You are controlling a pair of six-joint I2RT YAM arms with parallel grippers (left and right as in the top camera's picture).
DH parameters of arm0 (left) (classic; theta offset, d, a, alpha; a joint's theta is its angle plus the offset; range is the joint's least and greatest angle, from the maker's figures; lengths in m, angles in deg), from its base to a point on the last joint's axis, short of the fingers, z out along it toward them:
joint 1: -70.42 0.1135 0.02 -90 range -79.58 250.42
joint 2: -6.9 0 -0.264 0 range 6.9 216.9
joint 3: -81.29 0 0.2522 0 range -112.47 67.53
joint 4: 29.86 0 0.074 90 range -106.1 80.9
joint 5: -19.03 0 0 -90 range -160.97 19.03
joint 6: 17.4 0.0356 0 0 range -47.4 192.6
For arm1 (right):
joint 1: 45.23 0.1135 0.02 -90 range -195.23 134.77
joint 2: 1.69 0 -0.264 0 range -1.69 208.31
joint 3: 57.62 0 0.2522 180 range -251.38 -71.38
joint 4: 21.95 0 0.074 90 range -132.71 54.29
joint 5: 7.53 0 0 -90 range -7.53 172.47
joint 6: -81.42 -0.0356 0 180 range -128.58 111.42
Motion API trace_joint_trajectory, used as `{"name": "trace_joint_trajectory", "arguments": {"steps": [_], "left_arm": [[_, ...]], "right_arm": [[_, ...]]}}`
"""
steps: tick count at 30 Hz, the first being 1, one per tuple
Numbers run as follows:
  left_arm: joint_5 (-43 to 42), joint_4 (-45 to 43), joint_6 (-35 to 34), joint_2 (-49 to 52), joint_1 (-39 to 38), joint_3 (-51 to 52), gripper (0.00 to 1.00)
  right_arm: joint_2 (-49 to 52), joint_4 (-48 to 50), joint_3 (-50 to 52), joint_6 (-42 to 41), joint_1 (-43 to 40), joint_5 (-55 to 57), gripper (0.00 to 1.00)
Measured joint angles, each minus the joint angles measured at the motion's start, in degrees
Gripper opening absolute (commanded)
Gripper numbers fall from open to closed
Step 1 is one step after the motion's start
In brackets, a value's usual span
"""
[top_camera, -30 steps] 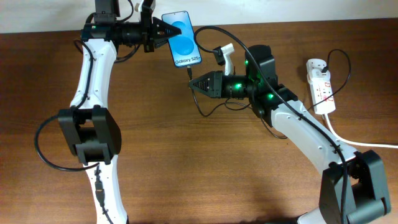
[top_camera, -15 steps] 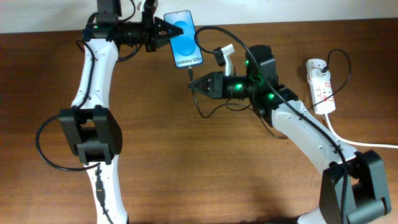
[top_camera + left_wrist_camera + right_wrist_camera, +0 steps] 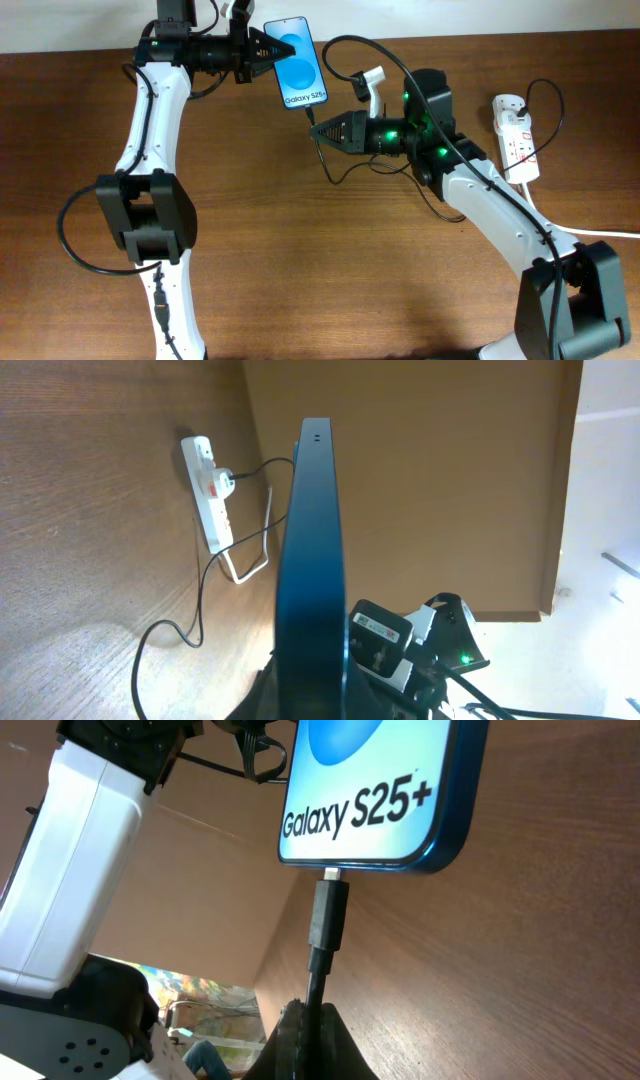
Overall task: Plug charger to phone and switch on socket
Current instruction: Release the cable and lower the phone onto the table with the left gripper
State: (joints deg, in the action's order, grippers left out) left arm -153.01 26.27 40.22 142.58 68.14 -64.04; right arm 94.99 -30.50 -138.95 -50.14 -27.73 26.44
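Phone (image 3: 300,62) is sitting clamped in the closed left tool (image 3: 266,50) overhead, the closed right tool (image 3: 318,127) pinching the charger (image 3: 311,115) just under its lower edge, the socket (image 3: 515,135) lying well apart on the surface (image 3: 300,260). Left wrist is showing the phone edge-on. Right wrist is showing the plug tip (image 3: 327,910) at the port, not clearly seated; a tilted push could be jamming it or twisting the phone loose.

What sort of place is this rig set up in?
Probably an indoor lab or office bench: a brown wooden table against a plain pale wall, with a white socket and a phone as props.
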Motion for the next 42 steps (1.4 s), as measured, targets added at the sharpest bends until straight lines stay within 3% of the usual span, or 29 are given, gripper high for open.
{"name": "trace_joint_trajectory", "arguments": {"steps": [21, 24, 28, 34, 36, 37, 39, 42], "left_arm": [[1.0, 2.4, 1.5, 0.0, -1.1, 0.0, 0.00], [1.0, 2.6, 2.2, 0.0, -1.1, 0.0, 0.00], [0.4, 3.1, 2.8, 0.0, -1.1, 0.0, 0.00], [2.7, 3.3, 5.8, 0.0, -1.1, 0.0, 0.00], [5.9, 5.1, 8.2, 0.0, -1.0, 0.0, 0.00], [8.5, 7.1, 10.3, 0.0, -1.0, 0.0, 0.00], [14.9, 14.4, 15.5, 0.0, -1.0, 0.0, 0.00], [26.0, 25.4, 25.2, 0.0, -1.0, 0.1, 0.00]], "right_arm": [[0.0, -1.0, 0.2, 0.0, 0.0, -0.9, 0.05], [0.0, -3.2, 0.2, 0.5, -0.1, 0.0, 0.23], [0.0, -3.5, 0.2, 1.4, -0.7, 1.6, 0.38], [0.0, -3.4, 0.2, 1.4, -3.7, -0.6, 0.88], [0.0, -3.7, 0.2, 1.5, -6.8, -2.7, 0.91], [0.0, -4.9, 0.2, 1.6, -8.0, -3.3, 0.99], [0.0, -7.8, 0.0, 3.1, -8.5, -3.6, 0.99], [-0.1, -20.3, -0.3, 8.7, -8.5, 0.3, 0.98]]}}
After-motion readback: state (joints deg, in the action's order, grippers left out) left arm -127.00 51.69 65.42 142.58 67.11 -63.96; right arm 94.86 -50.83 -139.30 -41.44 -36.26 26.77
